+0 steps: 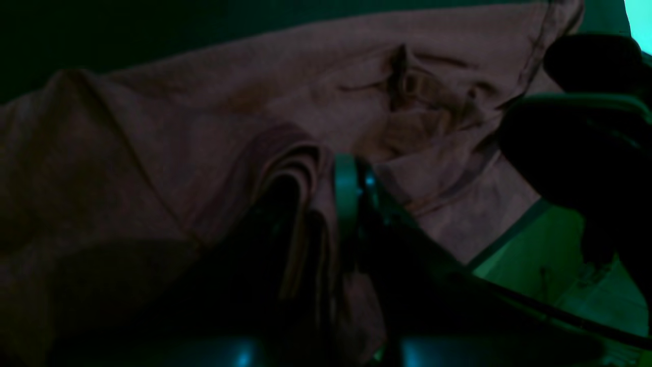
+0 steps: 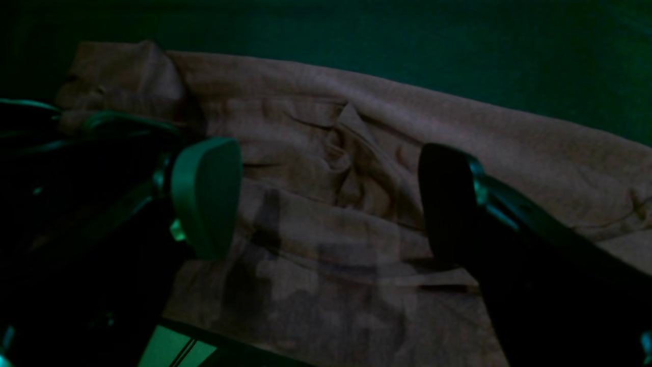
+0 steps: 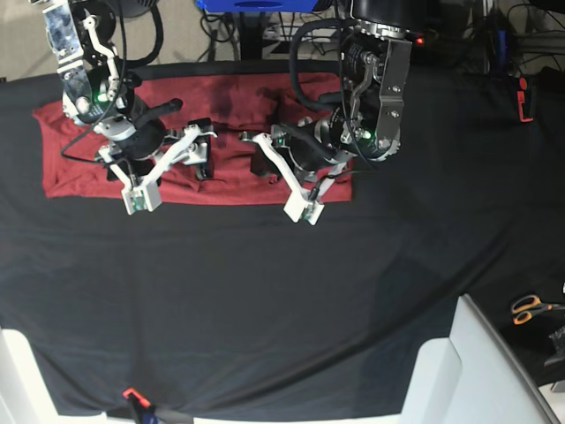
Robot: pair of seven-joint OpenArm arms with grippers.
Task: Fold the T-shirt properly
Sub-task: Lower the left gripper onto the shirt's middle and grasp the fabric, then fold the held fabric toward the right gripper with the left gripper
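The T-shirt (image 3: 238, 102) lies as a long red band across the far side of the black cloth sheet (image 3: 265, 300), running from the left edge of the table toward the middle. Both my arms are down over it.

My left gripper (image 1: 326, 204) is closed tight on a bunched fold of the T-shirt's fabric; in my left wrist view the layered edge of cloth stands pinched between the jaws. In the base view this claw sits near the shirt's right end.

My right gripper (image 2: 326, 199) hangs with its jaws spread wide and nothing between them, over a rumpled, creased patch of the shirt near its middle. I think the fingers (image 2: 206, 196) are well above the fabric rather than pressing it, but the dim wrist view does not let me be sure.

In the base view my two arms and their white brackets cover a good part of the shirt's near edge, so I cannot see how that hem lies.

Away from the work, orange-handled scissors (image 3: 530, 306) rest at the right edge, beside a white panel (image 3: 477, 362), and a red clamp (image 3: 524, 99) sits at the far right.
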